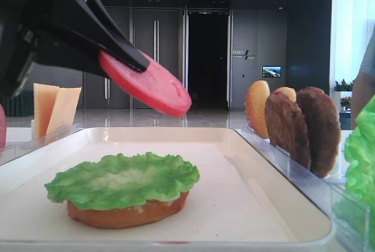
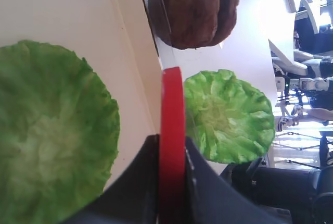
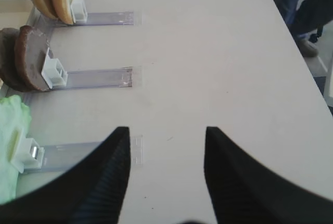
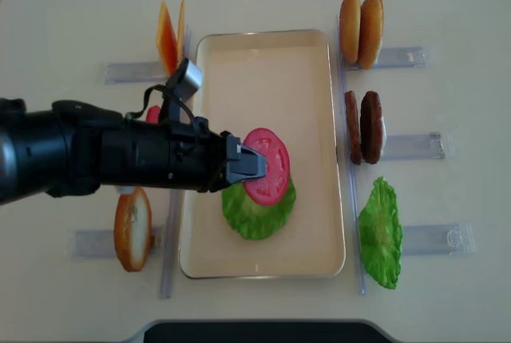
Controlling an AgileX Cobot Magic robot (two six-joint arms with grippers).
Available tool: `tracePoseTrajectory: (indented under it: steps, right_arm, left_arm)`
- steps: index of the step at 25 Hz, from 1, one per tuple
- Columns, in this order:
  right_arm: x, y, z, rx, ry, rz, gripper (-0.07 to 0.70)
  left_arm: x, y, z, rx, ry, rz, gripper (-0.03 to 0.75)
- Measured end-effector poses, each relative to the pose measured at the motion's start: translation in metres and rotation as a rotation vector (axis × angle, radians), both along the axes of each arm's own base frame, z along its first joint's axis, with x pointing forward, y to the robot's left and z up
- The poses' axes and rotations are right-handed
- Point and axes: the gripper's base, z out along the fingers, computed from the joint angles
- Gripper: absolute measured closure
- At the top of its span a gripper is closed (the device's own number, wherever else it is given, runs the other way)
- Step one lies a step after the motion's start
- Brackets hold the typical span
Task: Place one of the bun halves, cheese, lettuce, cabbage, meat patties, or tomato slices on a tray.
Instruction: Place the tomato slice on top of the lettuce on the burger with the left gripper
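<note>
The left arm [image 4: 88,159] is a thick matte black body with a rounded shell. A small grey-white camera block [image 4: 188,76] sits on top of it, with thin black cables. The right gripper [image 3: 166,182] has two broad black fingers with ribbed inner faces.

I'm seeing bright even daylight, soft shadows; right gripper [image 3: 166,174] fingers blurring close to lens; background window glaring.

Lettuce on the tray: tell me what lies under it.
Under the lettuce on the tray sits a bun half, its orange-brown edge showing in the low front view. From overhead the leaf covers it completely, so nothing shows whether anything lies between them.
</note>
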Motion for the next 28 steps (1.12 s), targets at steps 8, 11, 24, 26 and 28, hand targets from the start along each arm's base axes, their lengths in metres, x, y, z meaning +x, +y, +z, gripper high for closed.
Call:
tracePoseTrajectory:
  steps: [8,11,24,26,28]
  right_arm:
    - [0.0,0.0,0.0,-0.003,0.0,0.009,0.285]
    - [0.0,0.0,0.0,-0.003,0.0,0.011,0.285]
    - [0.0,0.0,0.0,-0.003,0.0,0.011,0.285]
    - [0.0,0.0,0.0,-0.003,0.0,0.011,0.285]
    - [0.0,0.0,0.0,-0.003,0.0,0.011,0.285]
  left_arm:
    - [0.005,-0.005,-0.026,0.0,0.04,-0.035,0.664]
    - [0.005,-0.005,-0.026,0.0,0.041,-0.031,0.664]
    - [0.008,-0.002,-0.029,0.048,0.006,-0.016,0.664]
    - [0.008,-0.002,-0.029,0.049,0.002,-0.02,0.664]
    - [0.008,-0.002,-0.03,0.051,0.003,-0.022,0.664]
